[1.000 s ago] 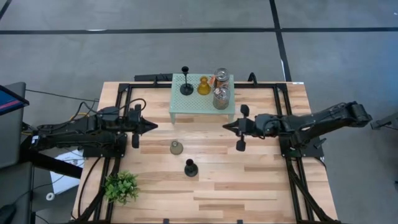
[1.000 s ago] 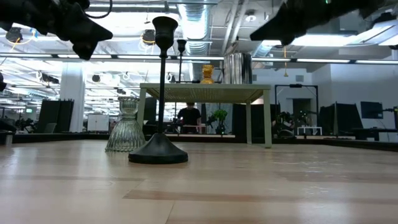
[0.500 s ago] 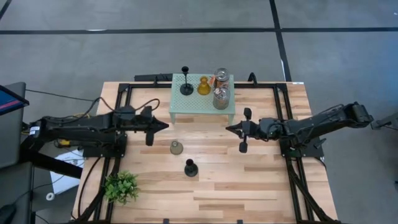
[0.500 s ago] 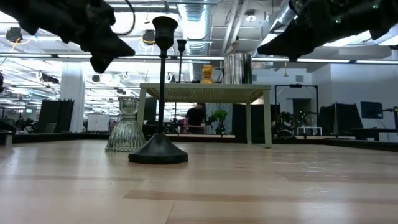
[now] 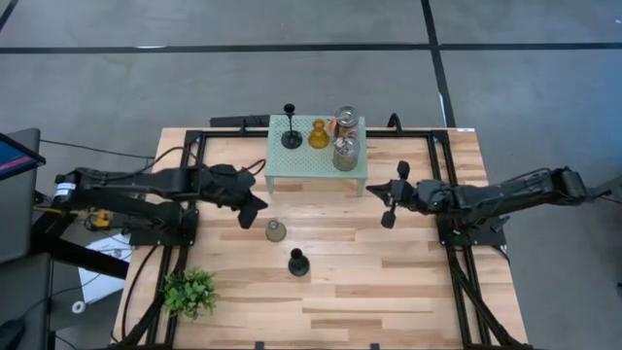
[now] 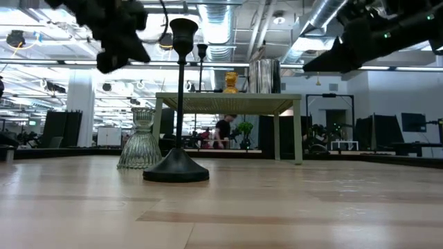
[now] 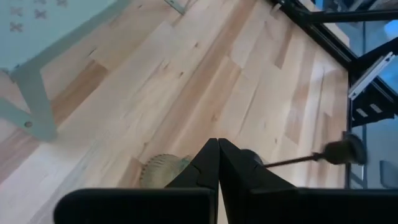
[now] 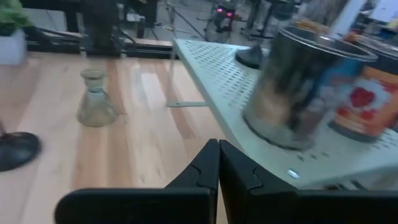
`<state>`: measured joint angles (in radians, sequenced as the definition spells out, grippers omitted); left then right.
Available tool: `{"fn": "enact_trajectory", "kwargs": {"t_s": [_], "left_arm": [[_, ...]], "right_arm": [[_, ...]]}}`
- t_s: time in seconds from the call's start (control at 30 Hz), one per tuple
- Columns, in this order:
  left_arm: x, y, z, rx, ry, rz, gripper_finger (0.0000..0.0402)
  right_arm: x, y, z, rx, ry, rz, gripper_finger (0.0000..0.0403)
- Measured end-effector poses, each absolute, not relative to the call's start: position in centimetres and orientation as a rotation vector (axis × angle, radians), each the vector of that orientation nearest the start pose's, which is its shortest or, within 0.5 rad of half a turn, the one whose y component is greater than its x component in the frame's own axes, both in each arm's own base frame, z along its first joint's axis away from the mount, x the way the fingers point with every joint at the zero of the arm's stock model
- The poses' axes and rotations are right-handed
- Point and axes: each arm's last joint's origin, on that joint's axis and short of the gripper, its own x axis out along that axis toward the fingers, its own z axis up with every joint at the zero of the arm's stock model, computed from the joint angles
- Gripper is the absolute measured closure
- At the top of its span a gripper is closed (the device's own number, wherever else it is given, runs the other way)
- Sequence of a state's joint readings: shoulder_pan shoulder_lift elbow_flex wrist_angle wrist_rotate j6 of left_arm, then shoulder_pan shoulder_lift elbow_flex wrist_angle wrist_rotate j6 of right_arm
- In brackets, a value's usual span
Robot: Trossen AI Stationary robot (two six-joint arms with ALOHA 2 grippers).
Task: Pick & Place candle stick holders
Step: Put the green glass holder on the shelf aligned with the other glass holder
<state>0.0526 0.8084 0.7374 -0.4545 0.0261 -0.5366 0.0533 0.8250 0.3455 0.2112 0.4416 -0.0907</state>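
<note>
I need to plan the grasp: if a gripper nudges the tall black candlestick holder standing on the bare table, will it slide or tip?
The tall black candlestick holder probably tips if pushed high: a thin long stem rises from a small flared base. A nudge at the base would more likely slide it on the smooth wooden table. It looks rigid, so the stem should take a pinch.

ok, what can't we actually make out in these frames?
- Left wrist view: grey-olive holder mostly hidden behind the shut left gripper.
- Right wrist view: black holder on the table cut off by the edge; the jar-like holders are blurred.
- Low view: amber holder on the rack too small for detail.
</note>
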Motion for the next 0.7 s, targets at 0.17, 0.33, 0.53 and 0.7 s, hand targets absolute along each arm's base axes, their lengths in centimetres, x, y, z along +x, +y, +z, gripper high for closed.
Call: {"fn": "enact_trajectory", "kwargs": {"t_s": [0.17, 0.33, 0.53, 0.7], "left_arm": [[16.6, 0.1, 30.3, -0.513, 0.565, 0.173, 0.0398], [16.5, -1.0, 30.4, -0.400, 0.562, 0.171, 0.0399], [16.4, -1.8, 30.4, -0.292, 0.559, 0.157, 0.0399], [16.4, -1.8, 30.4, -0.290, 0.558, 0.161, 0.0396]], "right_arm": [[16.6, -0.6, 19.8, -0.159, 0.289, -0.371, 0.0403], [15.1, -0.7, 19.1, -0.140, 0.199, -0.378, 0.0403], [13.5, -0.4, 18.7, -0.138, 0.082, -0.191, 0.0403], [12.7, -0.1, 18.9, -0.114, 0.023, 0.015, 0.0403]]}}
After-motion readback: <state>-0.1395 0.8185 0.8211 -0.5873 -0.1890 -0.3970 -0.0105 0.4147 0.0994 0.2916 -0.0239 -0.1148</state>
